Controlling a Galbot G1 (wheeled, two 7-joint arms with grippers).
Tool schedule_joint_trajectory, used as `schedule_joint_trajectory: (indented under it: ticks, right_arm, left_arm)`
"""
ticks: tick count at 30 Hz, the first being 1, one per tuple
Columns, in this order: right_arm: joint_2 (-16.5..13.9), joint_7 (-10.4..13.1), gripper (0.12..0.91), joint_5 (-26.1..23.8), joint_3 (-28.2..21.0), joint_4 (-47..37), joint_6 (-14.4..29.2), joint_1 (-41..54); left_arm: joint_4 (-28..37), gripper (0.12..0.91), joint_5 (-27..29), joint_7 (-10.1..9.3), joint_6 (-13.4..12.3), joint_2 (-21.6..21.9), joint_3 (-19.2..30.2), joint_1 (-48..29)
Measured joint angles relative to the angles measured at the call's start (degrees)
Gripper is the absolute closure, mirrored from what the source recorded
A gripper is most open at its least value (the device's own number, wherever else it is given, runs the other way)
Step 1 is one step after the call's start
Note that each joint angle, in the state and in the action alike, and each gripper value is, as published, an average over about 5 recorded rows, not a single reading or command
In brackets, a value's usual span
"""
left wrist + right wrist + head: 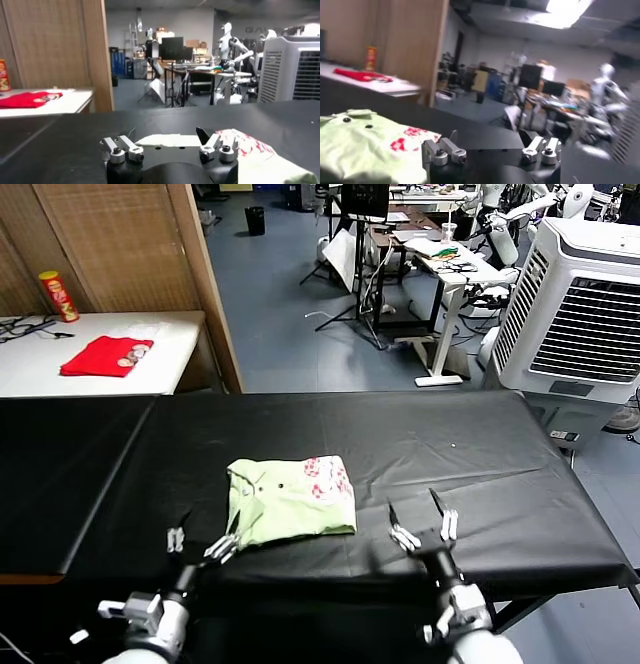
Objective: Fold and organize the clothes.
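The pale green T-shirt [291, 500] is lying folded into a compact rectangle on the black table [480, 474], near its front edge, with the red-and-white printed patch [327, 476] facing up on the side toward the robot's right. The left gripper [202, 545] is hovering just beside the shirt's near-left corner, fingers spread and holding nothing. The right gripper [422, 527] is hanging a short way off the shirt's right edge, likewise spread and empty. A red folded garment [106, 355] is resting on the white side table [175, 349].
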Motion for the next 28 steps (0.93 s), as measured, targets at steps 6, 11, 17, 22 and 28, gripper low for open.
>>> schedule_joint_trajectory:
  ticks: [6,11,17,22,28]
  right_arm:
    - [1.01,4.82,0.227,-0.15,1.05,5.33,0.52,-10.37]
    - [1.10,6.71,0.227,1.28,1.95,10.19,-3.17,-18.46]
    - [1.04,8.41,0.227,3.23,1.55,15.57,-8.78,-25.17]
    - [1.05,10.30,0.227,4.23,1.07,17.66,-12.22,-27.23]
    - [1.05,10.39,0.227,4.26,1.00,18.35,-12.80,-28.02]
  left_arm:
    - [-1.12,0.232,-1.51,-0.62,0.26,2.01,-1.85,6.12]
    - [-2.50,0.232,-3.13,-0.98,2.60,2.97,-4.12,10.96]
    - [-5.02,0.232,-8.24,-2.07,7.45,3.21,-7.60,15.19]
    - [-6.49,0.232,-9.15,-2.06,8.50,3.11,-9.56,16.83]
    - [-7.09,0.232,-9.16,-1.92,8.52,2.77,-10.26,17.55]
